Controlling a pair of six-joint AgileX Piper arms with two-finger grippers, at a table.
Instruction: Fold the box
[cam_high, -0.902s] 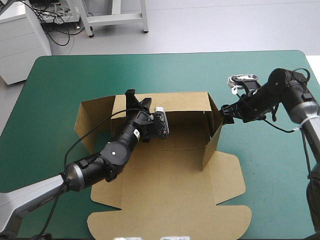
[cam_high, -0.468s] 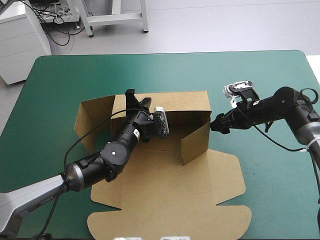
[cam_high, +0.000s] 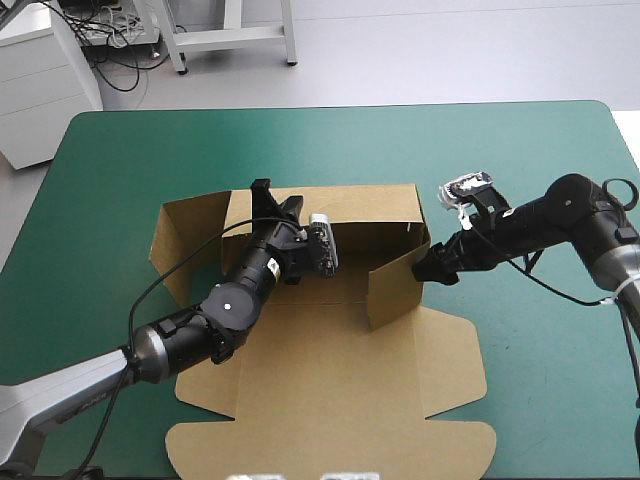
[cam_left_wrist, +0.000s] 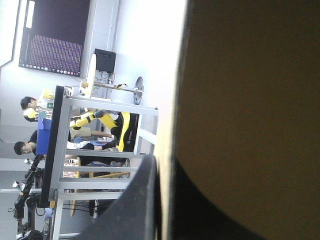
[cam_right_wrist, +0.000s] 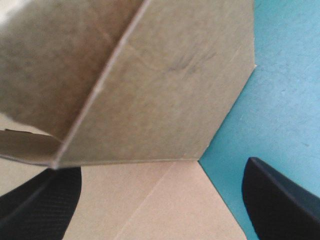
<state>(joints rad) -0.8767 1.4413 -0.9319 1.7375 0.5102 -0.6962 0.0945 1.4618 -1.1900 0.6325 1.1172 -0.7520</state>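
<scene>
Box (cam_high: 340, 390): a cut sheet of brown board, partly set up, lying about mid-table on the teal-green table (cam_high: 540, 160), its big flat part reaching toward the table's near edge. Back wall (cam_high: 350, 205) stands upright along the side of the sheet toward the table's far edge. A side flap (cam_high: 185, 240) stands raised at the end toward the table's left edge, angled outward. The side wall (cam_high: 395, 285) toward the table's right edge is up and swung inward, standing slantwise over the floor panel rather than square to the back wall. The rest lies flat: floor panel, an eared flap toward the table's right edge, and a long front panel (cam_high: 330, 445) with rounded corners at the table's near edge. Left gripper (cam_high: 268, 198) sits on the back wall's top edge, toward the table's left. In the left wrist view this gripper (cam_left_wrist: 162, 165) is all but closed, the board's edge clamped between its black fingers (cam_left_wrist: 142, 200). Right gripper (cam_high: 432, 268) is at the outer face of the slanted side wall, on the side toward the table's right edge. In the right wrist view this gripper (cam_right_wrist: 157, 167) is wide, fingers (cam_right_wrist: 40, 200) well apart and holding nothing, the brown wall close ahead. It touches the wall.
</scene>
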